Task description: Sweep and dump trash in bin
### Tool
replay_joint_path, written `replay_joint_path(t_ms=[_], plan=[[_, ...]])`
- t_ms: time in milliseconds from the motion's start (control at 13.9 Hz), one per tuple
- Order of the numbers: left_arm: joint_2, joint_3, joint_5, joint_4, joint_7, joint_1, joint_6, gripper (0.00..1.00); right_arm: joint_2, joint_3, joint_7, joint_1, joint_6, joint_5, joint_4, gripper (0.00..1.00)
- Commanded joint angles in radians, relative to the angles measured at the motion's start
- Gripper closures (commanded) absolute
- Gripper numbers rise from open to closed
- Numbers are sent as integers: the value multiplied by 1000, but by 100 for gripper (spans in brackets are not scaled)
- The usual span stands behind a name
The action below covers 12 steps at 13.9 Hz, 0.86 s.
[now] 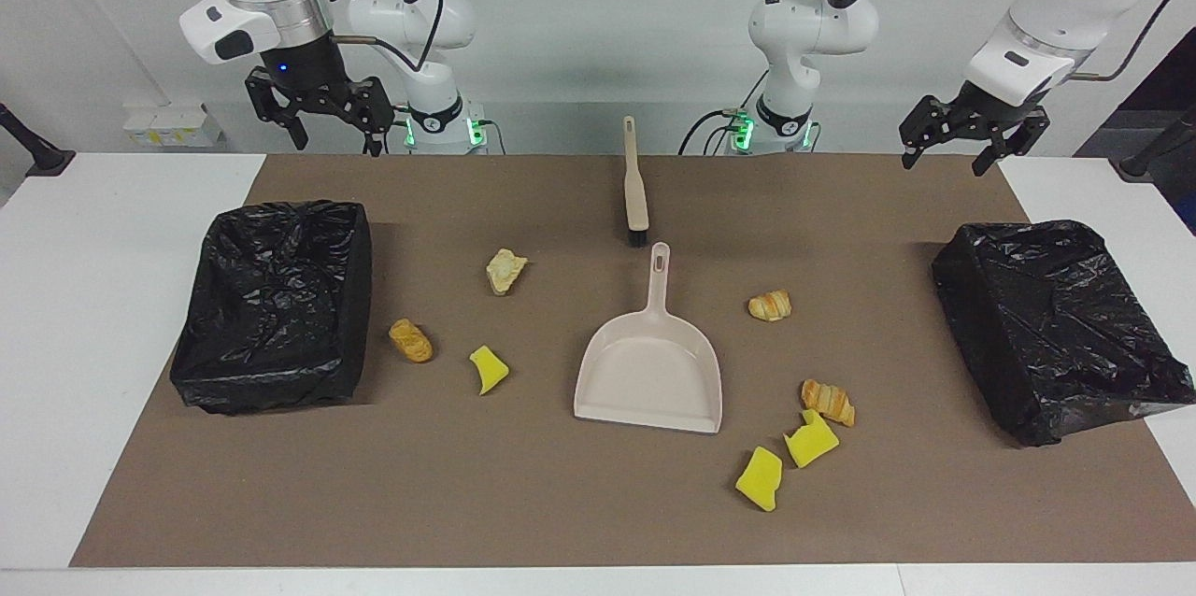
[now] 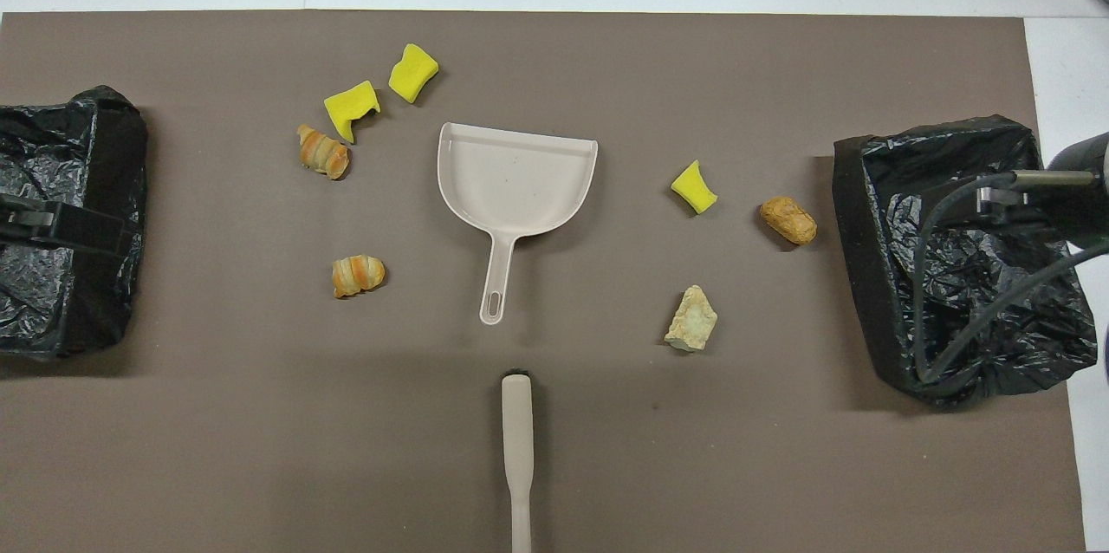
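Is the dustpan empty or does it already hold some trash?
Empty. The dustpan shows only its bare inside in both views; all seven scraps lie on the mat around it.

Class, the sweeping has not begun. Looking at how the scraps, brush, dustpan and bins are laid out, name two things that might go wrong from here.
1. The trash is split: four scraps, like this yellow sponge piece, lie toward the left arm's end, three toward the right arm's. One sweep may miss some.
2. The dustpan lies loose on the mat, so the brush might push it away rather than load it.
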Motion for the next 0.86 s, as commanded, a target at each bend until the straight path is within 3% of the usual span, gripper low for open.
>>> replay_joint_path(t_ms=[0,576,793], plan=[[12,2,7,27,12,-4,-29,0,3,6,-29,-15,-11,20,10,0],[7,-6,-1,-10,9,-19,-11,0,3,6,-14,-13,-2,20,10,0],[-6,-7,-5,-83,-5,-56,50,0,1,6,-13,-13,-2,20,6,0]])
